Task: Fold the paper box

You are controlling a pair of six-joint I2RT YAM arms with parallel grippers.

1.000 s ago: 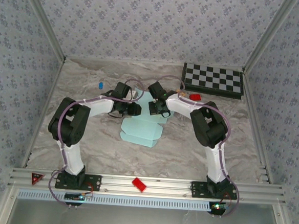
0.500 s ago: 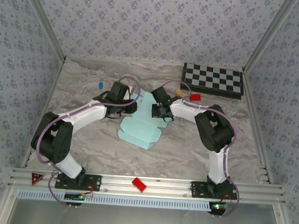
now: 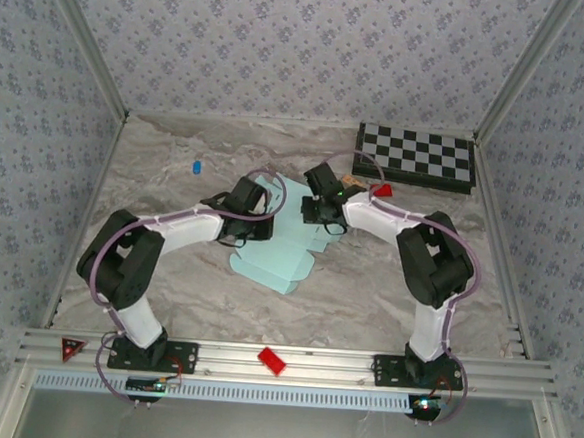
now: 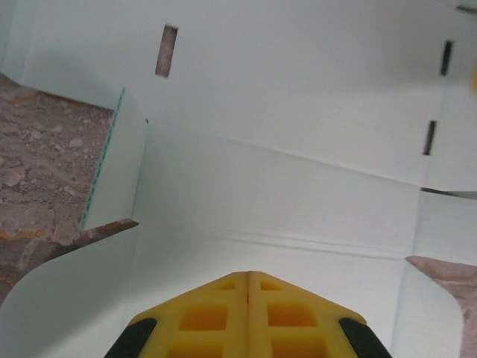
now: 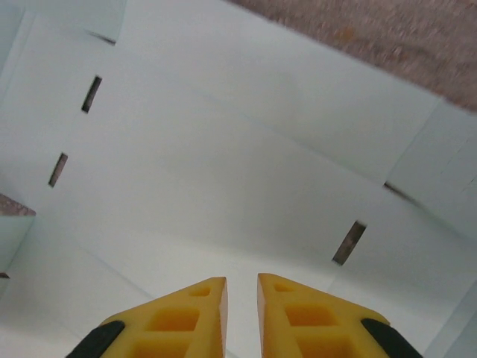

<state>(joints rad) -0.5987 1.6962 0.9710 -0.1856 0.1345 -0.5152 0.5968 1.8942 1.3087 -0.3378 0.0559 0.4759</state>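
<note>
Top external: hovering left gripper (image 3: pixel 256 227) over left side of paper box (image 3: pixel 269 263), jaws pressing together; poising right gripper (image 3: pixel 322 221) over far side, jaws slightly apart.

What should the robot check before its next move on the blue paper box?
1. Paper box spread out on the table: ok.
2. Left pincer over the card, tips closed, holding nothing: ok.
3. Right pincer over the card, narrow gap, holding nothing: ok.
4. Pincers pressing on the card: cannot tell.
5. Chessboard apart from the box: ok.
</note>
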